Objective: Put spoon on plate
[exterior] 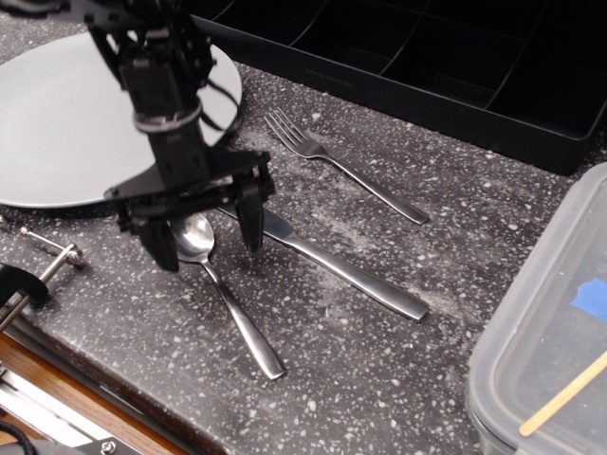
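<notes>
The spoon (223, 294) lies on the dark speckled counter, bowl at upper left, handle running down to the right. The light-grey plate (57, 123) sits at the upper left. My black gripper (207, 242) is open and low over the counter, with its two fingers on either side of the spoon's bowl. The left finger (159, 248) stands left of the bowl, the right finger (250, 226) right of it, over the knife's blade. The jaws hold nothing.
A knife (341, 270) lies just right of the spoon, a fork (341, 169) beyond it. A black compartment tray (427, 66) runs along the back. A clear plastic container (555, 332) stands at the right. Metal fixtures (47, 251) and the counter's edge are at lower left.
</notes>
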Controlling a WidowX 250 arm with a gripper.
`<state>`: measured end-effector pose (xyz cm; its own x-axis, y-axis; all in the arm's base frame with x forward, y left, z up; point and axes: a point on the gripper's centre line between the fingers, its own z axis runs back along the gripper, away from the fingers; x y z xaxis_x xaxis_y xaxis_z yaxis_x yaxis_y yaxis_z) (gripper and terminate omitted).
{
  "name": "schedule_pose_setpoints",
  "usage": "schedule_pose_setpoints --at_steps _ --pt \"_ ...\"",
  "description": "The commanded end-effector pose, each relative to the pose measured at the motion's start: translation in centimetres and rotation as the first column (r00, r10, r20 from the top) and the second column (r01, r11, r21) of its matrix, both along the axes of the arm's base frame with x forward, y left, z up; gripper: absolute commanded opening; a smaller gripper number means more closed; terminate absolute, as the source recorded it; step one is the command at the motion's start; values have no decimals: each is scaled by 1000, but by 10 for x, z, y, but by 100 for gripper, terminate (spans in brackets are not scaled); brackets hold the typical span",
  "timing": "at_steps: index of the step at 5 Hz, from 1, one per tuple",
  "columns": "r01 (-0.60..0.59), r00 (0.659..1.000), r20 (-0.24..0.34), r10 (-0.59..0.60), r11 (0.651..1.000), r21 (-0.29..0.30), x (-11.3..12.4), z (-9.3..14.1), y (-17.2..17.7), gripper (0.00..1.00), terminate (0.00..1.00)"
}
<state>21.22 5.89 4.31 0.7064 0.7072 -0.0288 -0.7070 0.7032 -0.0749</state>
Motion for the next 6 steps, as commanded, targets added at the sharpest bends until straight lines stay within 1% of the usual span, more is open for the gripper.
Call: schedule_pose_setpoints --at_steps 1,2,3,4,5,6 --pt "32 998 51 -34 999 40 -4 -10 -1 100 0" --pt "25 997 70 -29 999 47 -1 -16 0 100 0" --pt "14 997 77 -18 998 55 -1 -22 -2 100 0" --pt "4 997 83 -9 998 62 -1 -22 0 0 0" --pt "0 997 82 -4 999 46 -1 -4 9 0 0" --pt "-22 996 82 22 1000 3 8 29 33 0 0"
